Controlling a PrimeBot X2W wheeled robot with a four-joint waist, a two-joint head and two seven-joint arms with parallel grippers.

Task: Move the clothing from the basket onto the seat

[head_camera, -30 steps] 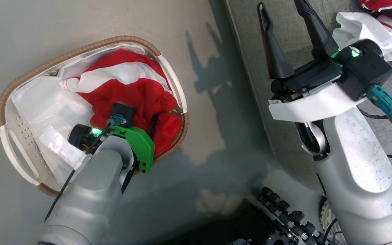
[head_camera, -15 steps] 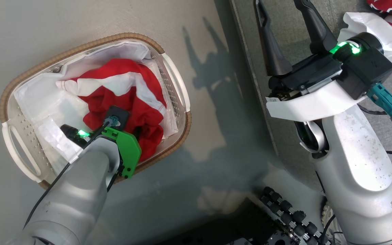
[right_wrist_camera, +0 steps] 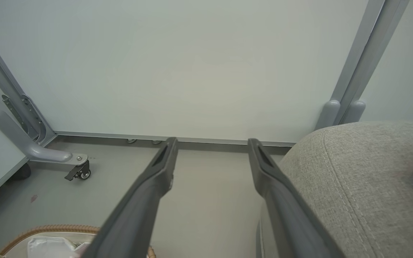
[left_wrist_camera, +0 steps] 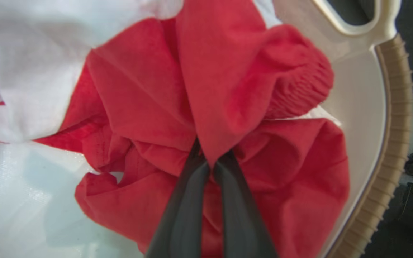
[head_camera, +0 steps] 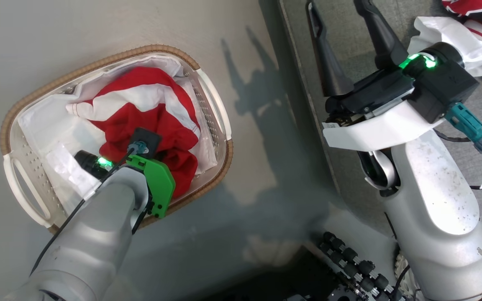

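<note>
Left wrist view shows the left gripper point(left_wrist_camera: 212, 159) pinching a fold of the clothing point(left_wrist_camera: 149, 107) inside the basket point(left_wrist_camera: 394, 136), the right gripper point(right_wrist_camera: 210, 143) spread and empty by the seat point(right_wrist_camera: 364, 186) right of the basket; the grasp seems made, so next comes lifting clear of the basket's rim.

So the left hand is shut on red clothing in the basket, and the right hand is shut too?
No: the right hand is open, as the right wrist view shows. The left hand is shut on red clothing in the basket.
</note>
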